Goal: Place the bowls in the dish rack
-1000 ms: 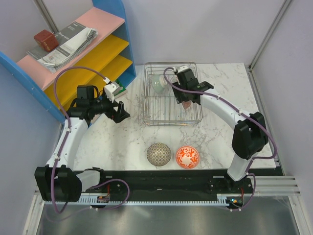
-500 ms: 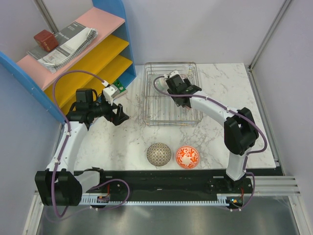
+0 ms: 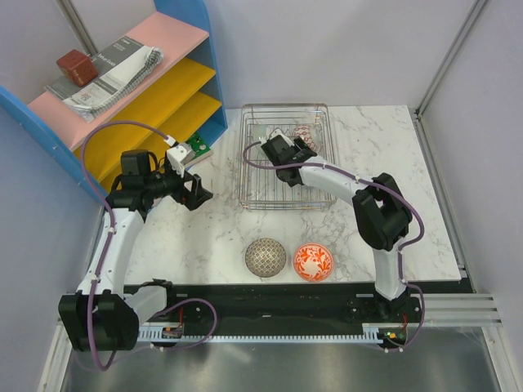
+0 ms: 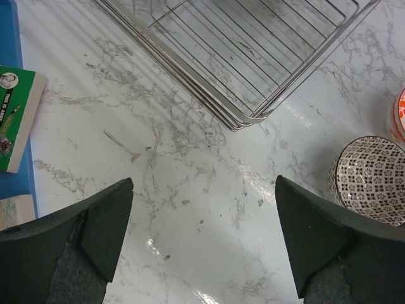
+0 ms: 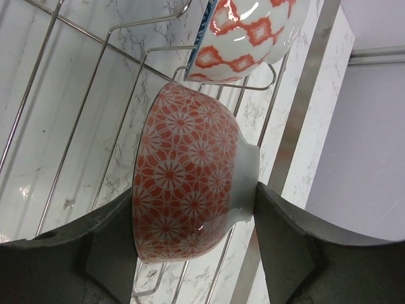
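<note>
Right gripper (image 5: 193, 196): clamps the orange star-patterned bowl (image 5: 190, 152) across its height, one finger (image 5: 101, 247) against the rim, the other against the foot ring. Holds that bowl on its side, mouth toward the left-hand finger, low inside the dish rack (image 3: 261, 186), above the wire floor. Contact between bowl and wires: cannot tell.

Just beyond the fingertips, in the same rack: diamond-patterned bowl (image 5: 250, 35), blue at the rim, likewise tipped on its side, very close to the gripped bowl. Touching or not: cannot tell.

Left gripper (image 4: 202, 183): open, fingers spread wide, nothing between them. Hovers over the bare marble table (image 3: 204, 237), outside the rack.

- Ahead of the fingertips: near corner of the rack, apart from both fingers.
- Just beside the right-hand finger: dark patterned bowl (image 4: 370, 180), on the table.
- Beyond that bowl, at the frame edge: a sliver of the red-orange floral bowl (image 4: 400, 117).
- To the left of the left-hand finger: green book (image 4: 14, 120), lying flat against the foot of the blue shelf (image 3: 208, 49).

In the overhead view, to the right of the left gripper and toward the arm bases: dark patterned bowl and red-orange floral bowl side by side on the table, near each other, well apart from the rack.
</note>
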Controlling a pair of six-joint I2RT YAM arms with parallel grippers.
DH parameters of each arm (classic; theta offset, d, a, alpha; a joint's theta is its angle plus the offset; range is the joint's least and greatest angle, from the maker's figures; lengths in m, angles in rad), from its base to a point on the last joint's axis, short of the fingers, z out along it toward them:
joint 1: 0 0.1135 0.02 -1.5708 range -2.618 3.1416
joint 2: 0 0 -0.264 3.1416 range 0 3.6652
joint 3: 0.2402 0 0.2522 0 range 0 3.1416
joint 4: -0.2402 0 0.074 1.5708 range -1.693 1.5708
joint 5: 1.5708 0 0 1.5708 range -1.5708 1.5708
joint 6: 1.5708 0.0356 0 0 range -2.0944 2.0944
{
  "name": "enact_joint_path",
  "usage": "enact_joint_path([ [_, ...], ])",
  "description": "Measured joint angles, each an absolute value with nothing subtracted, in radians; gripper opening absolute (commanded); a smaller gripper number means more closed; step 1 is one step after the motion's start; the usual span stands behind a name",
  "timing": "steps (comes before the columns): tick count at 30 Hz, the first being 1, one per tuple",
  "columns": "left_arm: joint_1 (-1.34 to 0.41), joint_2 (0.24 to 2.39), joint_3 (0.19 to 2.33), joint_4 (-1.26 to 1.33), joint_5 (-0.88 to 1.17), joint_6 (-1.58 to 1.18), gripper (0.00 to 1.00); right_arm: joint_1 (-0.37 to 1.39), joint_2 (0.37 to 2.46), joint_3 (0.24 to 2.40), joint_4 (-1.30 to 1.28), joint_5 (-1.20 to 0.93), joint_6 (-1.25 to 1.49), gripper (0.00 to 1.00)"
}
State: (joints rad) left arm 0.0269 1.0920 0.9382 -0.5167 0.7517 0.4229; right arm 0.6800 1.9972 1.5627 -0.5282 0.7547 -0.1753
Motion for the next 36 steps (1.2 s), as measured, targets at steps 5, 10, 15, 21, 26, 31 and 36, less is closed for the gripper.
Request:
enact_joint_path([
  [5, 0.028, 1.087, 0.922, -0.512, 0.763, 0.422, 0.99, 0.69, 2.043, 1.581, -0.516, 0.799, -0.211, 0.0],
  [10, 0.041, 1.081, 0.909, -0.508, 0.768, 0.42, 0.99, 0.695, 2.082, 1.593, -0.508, 0.841, -0.241, 0.0],
  [15, 0.047, 1.07, 0.909, -0.501, 0.774, 0.416, 0.99, 0.699, 2.12, 1.618, -0.511, 0.882, -0.264, 0.05],
  [21, 0.056, 1.068, 0.902, -0.498, 0.793, 0.416, 0.99, 0.702, 2.146, 1.644, -0.523, 0.903, -0.277, 0.6],
  [26, 0.058, 1.068, 0.897, -0.498, 0.797, 0.416, 0.99, 0.702, 2.159, 1.667, -0.548, 0.898, -0.278, 0.82],
  [31, 0.062, 1.068, 0.896, -0.498, 0.797, 0.416, 0.99, 0.703, 2.177, 1.679, -0.552, 0.861, -0.273, 0.96],
  [36, 0.062, 1.065, 0.896, -0.498, 0.797, 0.416, 0.99, 0.71, 2.189, 1.68, -0.562, 0.833, -0.275, 0.98],
])
